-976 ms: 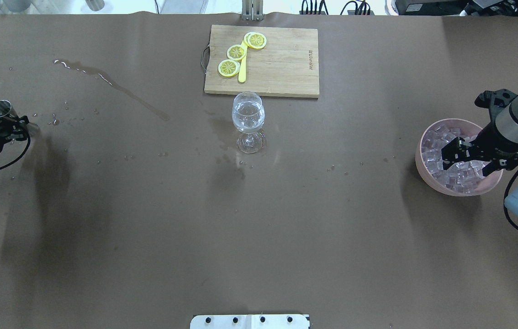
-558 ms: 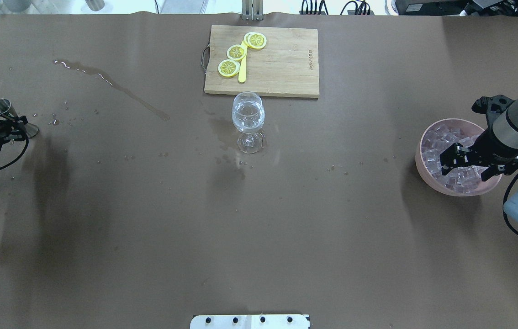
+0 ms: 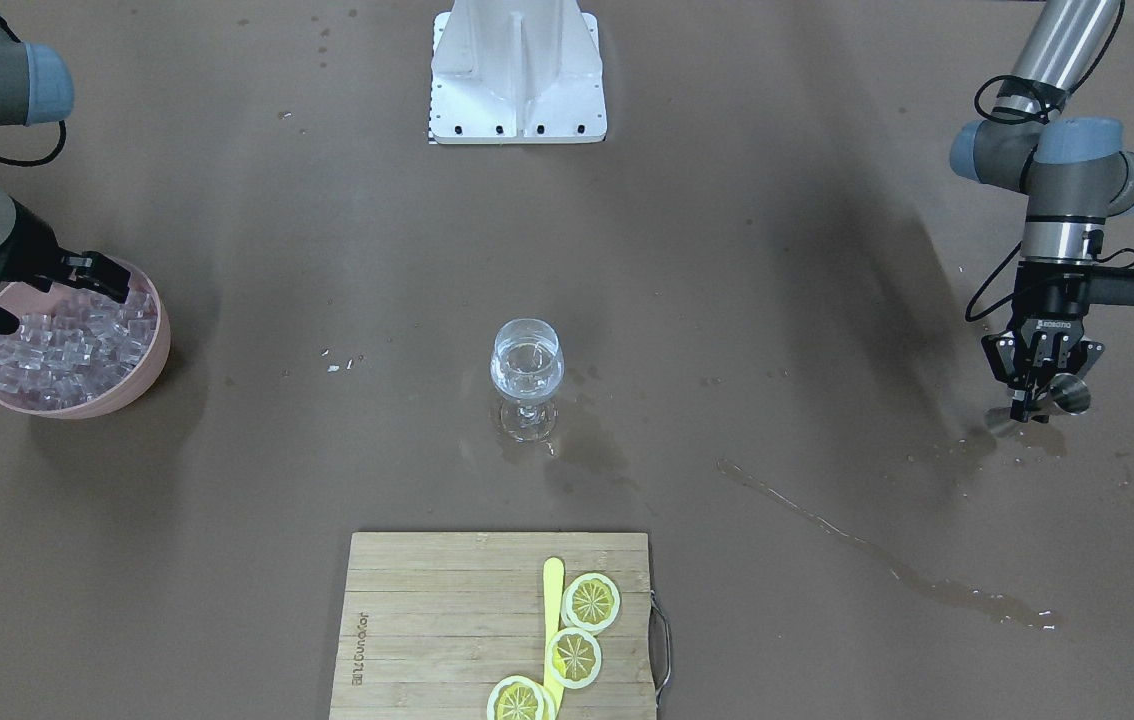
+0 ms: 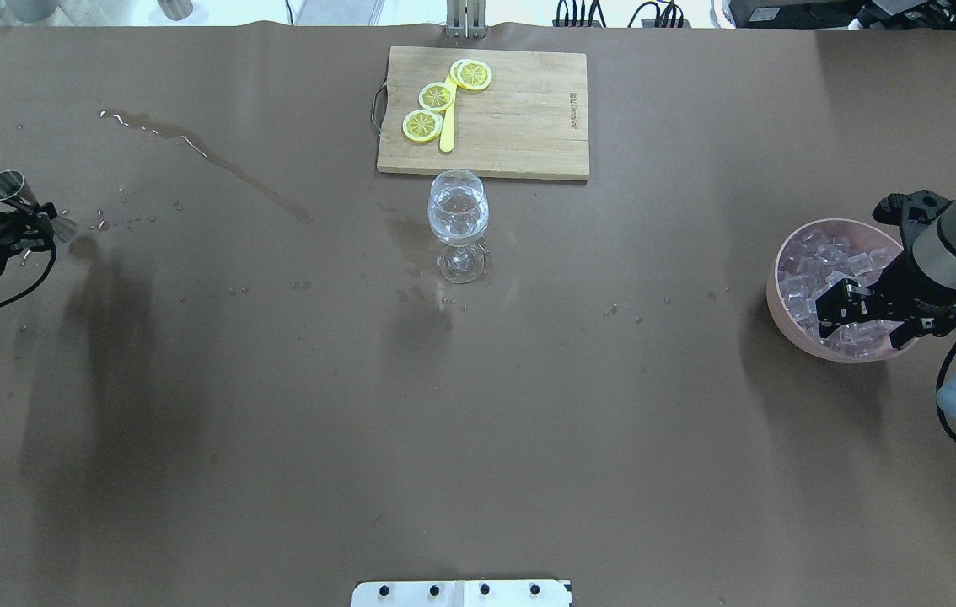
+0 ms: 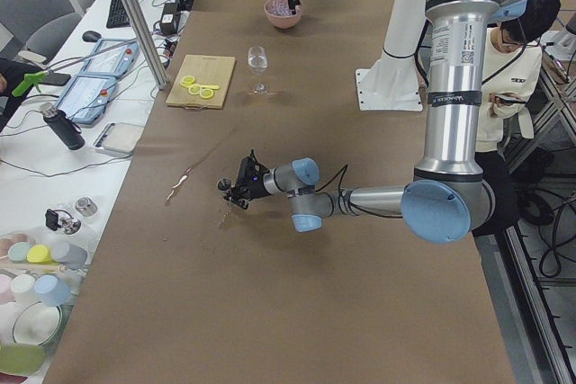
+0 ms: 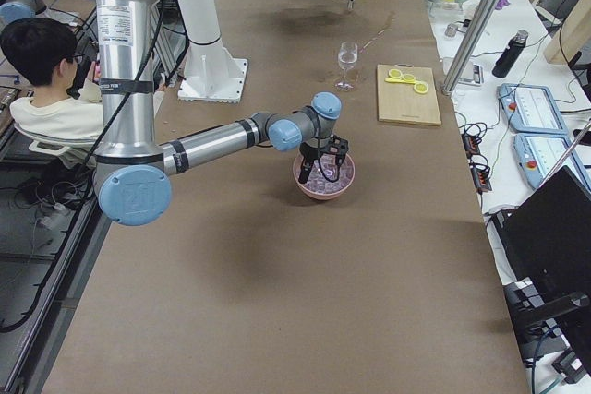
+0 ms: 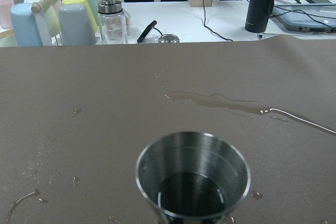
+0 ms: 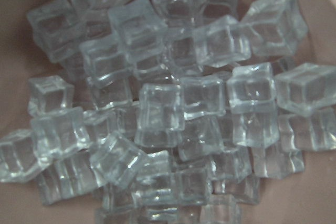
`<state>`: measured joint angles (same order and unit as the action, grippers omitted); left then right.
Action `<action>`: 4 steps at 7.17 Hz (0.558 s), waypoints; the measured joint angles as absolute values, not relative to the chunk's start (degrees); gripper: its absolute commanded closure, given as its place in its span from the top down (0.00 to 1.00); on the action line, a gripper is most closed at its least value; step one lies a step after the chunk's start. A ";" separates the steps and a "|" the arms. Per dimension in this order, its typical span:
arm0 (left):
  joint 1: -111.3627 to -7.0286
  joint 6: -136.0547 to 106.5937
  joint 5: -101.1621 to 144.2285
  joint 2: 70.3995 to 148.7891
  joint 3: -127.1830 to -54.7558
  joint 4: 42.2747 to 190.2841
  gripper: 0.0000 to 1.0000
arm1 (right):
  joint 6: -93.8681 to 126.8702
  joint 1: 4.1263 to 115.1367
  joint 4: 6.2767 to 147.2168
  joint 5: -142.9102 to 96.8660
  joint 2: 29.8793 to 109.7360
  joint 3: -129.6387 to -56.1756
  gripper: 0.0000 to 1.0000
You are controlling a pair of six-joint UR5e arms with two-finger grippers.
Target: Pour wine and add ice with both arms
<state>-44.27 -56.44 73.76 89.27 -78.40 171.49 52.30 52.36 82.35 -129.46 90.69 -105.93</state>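
The wine glass (image 4: 459, 215) stands at the table's middle with a little clear wine in it; it also shows in the front view (image 3: 527, 365). My left gripper (image 4: 33, 224) is at the far left edge, shut on the waist of a steel jigger (image 4: 13, 192), tilted low over the table. The jigger's cup (image 7: 191, 177) shows low in the left wrist view. My right gripper (image 4: 863, 320) is open, its fingers spread above the ice cubes (image 4: 807, 265) in the pink bowl (image 4: 773, 282). The right wrist view shows only ice (image 8: 163, 108), close up.
A wooden cutting board (image 4: 520, 126) with lemon slices (image 4: 436, 96) and a yellow knife lies behind the glass. A wet streak (image 4: 217, 164) and drops mark the left side, and stains lie around the glass foot. The white base block (image 4: 461, 593) is at the near edge.
My right gripper has shifted slightly toward the near side of the bowl, still open above the ice. My left gripper and the jigger have moved a little away from the robot.
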 measured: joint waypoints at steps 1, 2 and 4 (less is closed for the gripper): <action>-44.98 -55.41 73.90 88.56 -82.27 168.36 0.00 | 52.37 52.20 81.20 -129.46 91.26 -105.92 0.86; -45.64 -54.22 73.94 88.36 -87.62 162.23 0.00 | 52.43 51.95 80.70 -129.46 91.41 -105.86 0.84; -45.98 -53.36 73.58 90.62 -101.00 143.39 0.00 | 52.47 51.14 80.53 -129.43 90.85 -105.54 0.79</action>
<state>-45.98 -53.36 73.58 90.62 -101.00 143.39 52.47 51.14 80.53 -129.43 90.85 -105.54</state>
